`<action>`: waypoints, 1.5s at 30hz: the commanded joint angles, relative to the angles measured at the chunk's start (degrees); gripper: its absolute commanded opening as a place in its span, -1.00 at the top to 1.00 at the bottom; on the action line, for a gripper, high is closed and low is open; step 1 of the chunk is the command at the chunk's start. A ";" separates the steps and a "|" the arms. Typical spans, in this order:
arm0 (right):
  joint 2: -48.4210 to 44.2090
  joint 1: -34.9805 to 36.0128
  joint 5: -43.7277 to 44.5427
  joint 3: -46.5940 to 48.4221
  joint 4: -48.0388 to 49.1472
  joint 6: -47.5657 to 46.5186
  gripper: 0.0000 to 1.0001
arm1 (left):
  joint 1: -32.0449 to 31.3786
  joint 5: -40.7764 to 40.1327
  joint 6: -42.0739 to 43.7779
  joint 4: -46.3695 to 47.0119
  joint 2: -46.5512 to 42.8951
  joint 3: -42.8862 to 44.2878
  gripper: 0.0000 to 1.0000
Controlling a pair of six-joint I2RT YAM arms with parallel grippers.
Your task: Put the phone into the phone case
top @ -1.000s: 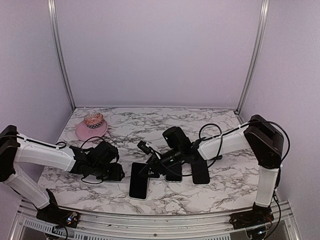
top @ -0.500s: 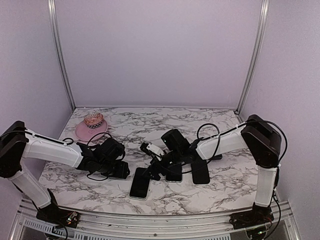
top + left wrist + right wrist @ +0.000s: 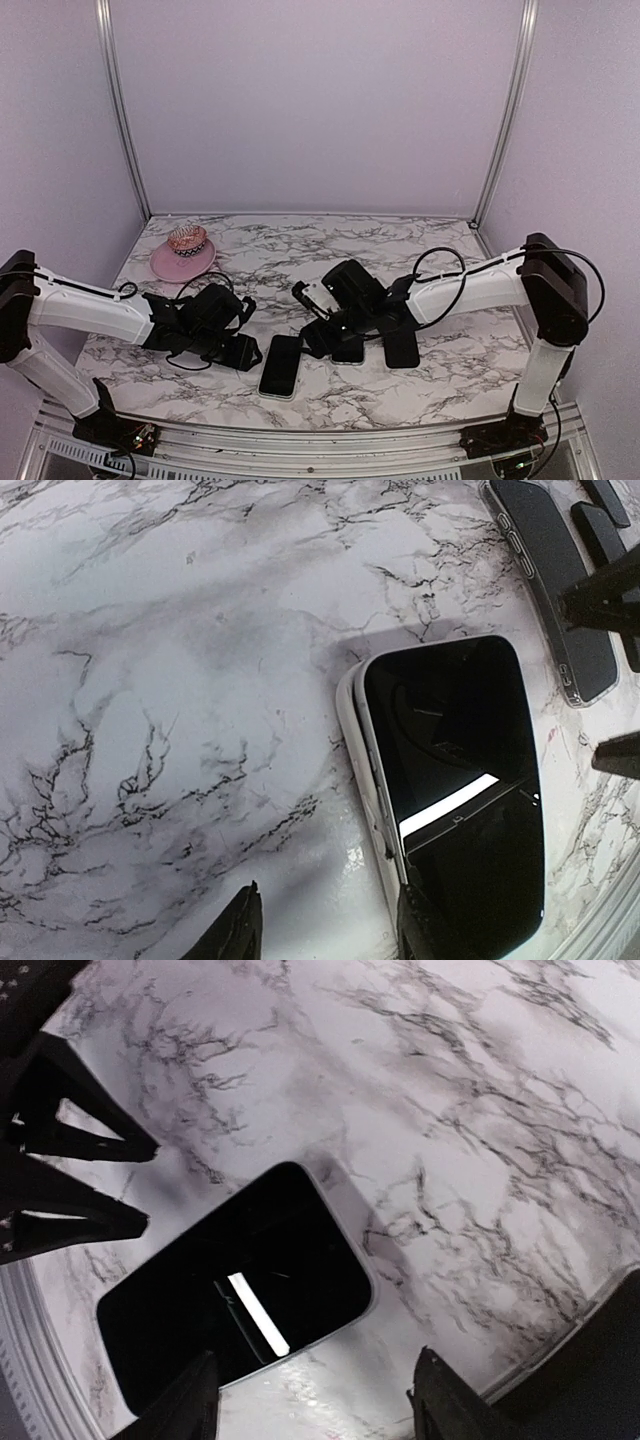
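Both pairs of jaws stood apart, gripping nothing, with the phone (image 3: 281,366) between them.
Each wrist view cut off one end of the phone. From above, my right arm hid the far part of the case (image 3: 545,580), and I could not tell whether anything lay in it. The phone lay flat on the table (image 3: 300,245), screen up, black glass with a pale rim. My left gripper (image 3: 330,932) was at one side of it and my right gripper (image 3: 315,1405) at the other.

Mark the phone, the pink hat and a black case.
phone (image 3: 281,366), top external view, middle of its screen
pink hat (image 3: 184,251), top external view, centre, at crown's base
black case (image 3: 548,575), left wrist view, middle of its back
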 commanded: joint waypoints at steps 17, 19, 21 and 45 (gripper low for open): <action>3.67 10.54 -0.17 -0.31 -4.61 17.97 0.32 | -2.00 13.11 0.86 5.38 1.98 -4.57 0.11; 5.15 11.14 2.45 1.25 -7.66 17.68 0.34 | -2.10 13.47 0.71 5.17 2.12 -4.59 0.13; 6.98 12.09 8.14 4.18 -13.90 17.74 0.44 | -2.10 13.87 0.69 4.12 2.23 -4.62 0.18; -5.68 6.96 20.21 3.31 -26.26 18.29 -0.62 | -3.98 29.31 -2.80 17.81 -0.16 -3.53 -0.08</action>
